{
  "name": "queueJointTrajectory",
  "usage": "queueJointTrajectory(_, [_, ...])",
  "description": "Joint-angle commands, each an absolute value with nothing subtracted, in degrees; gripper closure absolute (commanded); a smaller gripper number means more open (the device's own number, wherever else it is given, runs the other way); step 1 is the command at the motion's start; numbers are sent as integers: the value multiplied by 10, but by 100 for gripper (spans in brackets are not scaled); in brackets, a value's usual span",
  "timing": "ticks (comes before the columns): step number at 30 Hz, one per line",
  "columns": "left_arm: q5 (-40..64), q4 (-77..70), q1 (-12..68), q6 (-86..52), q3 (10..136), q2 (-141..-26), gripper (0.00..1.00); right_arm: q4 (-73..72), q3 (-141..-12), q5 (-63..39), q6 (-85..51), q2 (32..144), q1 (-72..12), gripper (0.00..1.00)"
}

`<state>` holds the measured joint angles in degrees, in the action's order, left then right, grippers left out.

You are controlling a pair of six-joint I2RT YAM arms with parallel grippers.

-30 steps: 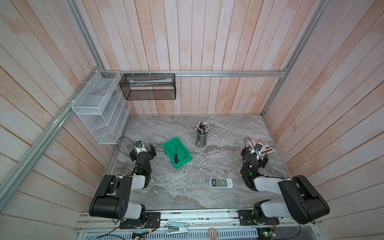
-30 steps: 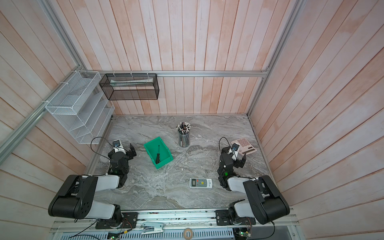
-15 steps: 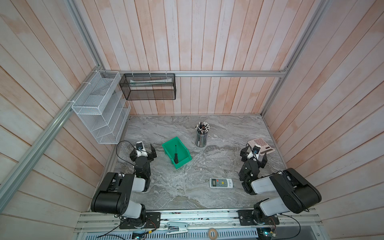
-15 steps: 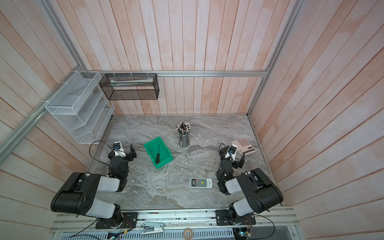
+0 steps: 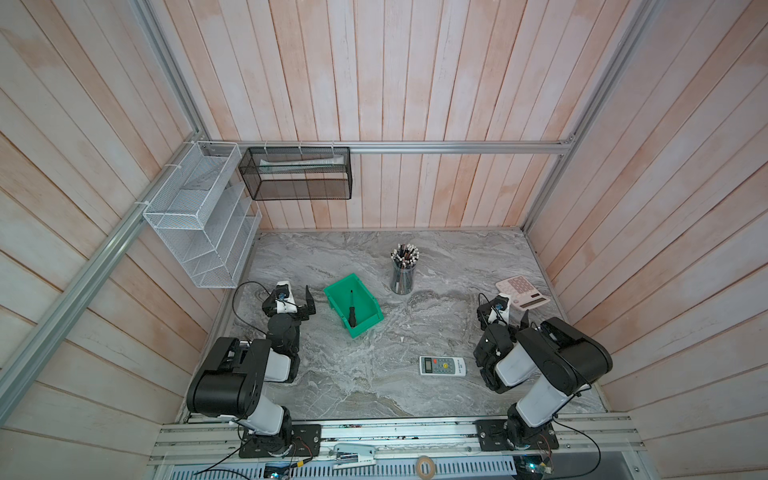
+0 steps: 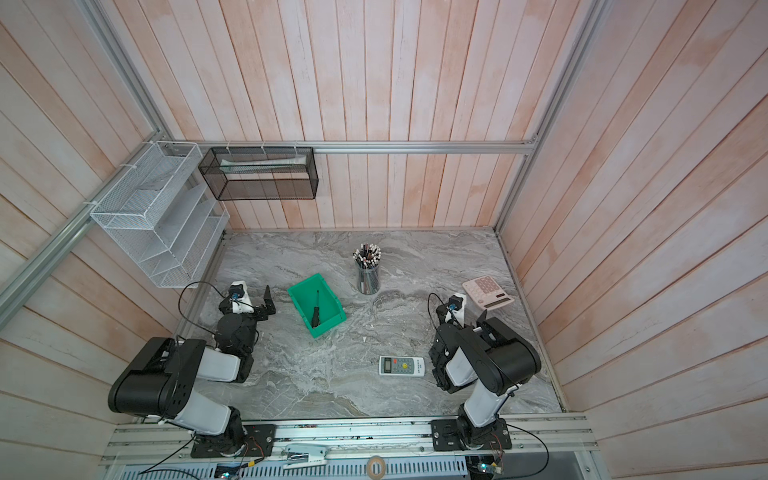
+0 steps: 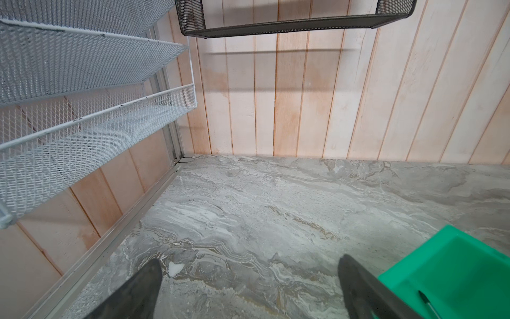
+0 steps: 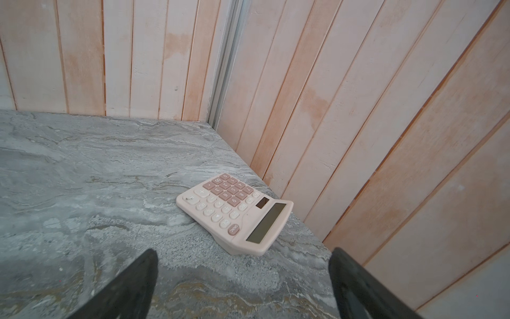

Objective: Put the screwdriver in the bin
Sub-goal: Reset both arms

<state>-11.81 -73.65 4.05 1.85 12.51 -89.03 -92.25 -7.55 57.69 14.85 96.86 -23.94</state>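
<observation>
left wrist view | bin: outside one finger of left gripper, cut by picture edge | screwdriver: only shaft end shows

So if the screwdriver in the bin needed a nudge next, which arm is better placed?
Left. The left gripper hangs open close beside the bin, where the screwdriver lies; the right gripper is open over by the calculator.

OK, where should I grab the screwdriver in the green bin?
Grip the screwdriver by its thick black handle, not the thin shaft. Probably come straight down, jaws across it: it lies along the bin floor, and the walls block the sides.
</observation>
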Motion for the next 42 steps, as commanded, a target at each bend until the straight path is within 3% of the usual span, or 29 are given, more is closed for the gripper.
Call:
queueJointTrajectory(1, [-100, -711, 38, 14, 127, -885, 0, -1072, -73, 564, 163, 967, -241, 2])
queueJointTrajectory(7, [-100, -710, 38, 14, 127, -885, 0, -1072, -49, 508, 140, 948, -227, 2])
queueJointTrajectory(21, [-99, -711, 38, 15, 127, -885, 0, -958, -16, 248, 25, 880, -111, 2])
queueJointTrajectory(29, [-99, -710, 38, 15, 127, -885, 0, -769, -117, 194, -34, 887, -44, 2])
queueJointTrajectory(42, [-100, -711, 38, 15, 127, -885, 0, -770, -115, 198, -29, 887, -50, 2])
